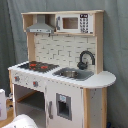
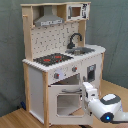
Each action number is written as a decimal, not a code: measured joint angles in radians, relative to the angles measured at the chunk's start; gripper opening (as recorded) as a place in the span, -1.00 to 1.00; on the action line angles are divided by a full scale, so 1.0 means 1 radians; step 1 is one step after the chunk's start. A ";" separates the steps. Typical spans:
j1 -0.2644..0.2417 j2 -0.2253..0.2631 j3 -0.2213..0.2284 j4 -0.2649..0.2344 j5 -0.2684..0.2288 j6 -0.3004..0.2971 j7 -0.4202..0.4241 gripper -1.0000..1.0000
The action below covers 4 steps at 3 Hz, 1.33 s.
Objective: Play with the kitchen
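Gripper (image 2: 86,90) sits at the kitchen (image 2: 60,55) oven door (image 2: 65,102), five o'clock of the stovetop (image 2: 52,59); whether it's spread, I cannot tell. Door looks light, stiff, hinged; take its top edge.

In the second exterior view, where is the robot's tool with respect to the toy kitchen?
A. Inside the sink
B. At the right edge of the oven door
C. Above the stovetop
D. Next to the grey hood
B: the tool is at the right edge of the windowed oven door, low on the front of the kitchen, well below the stovetop.
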<state>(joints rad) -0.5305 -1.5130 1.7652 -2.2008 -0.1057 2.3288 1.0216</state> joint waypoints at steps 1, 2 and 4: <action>0.002 0.001 0.005 0.000 0.000 -0.005 0.003 1.00; 0.040 0.011 -0.026 0.000 -0.059 -0.061 0.009 1.00; 0.148 0.022 -0.130 -0.008 -0.105 -0.133 -0.095 1.00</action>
<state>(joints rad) -0.3827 -1.4910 1.6348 -2.2084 -0.2110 2.1953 0.9264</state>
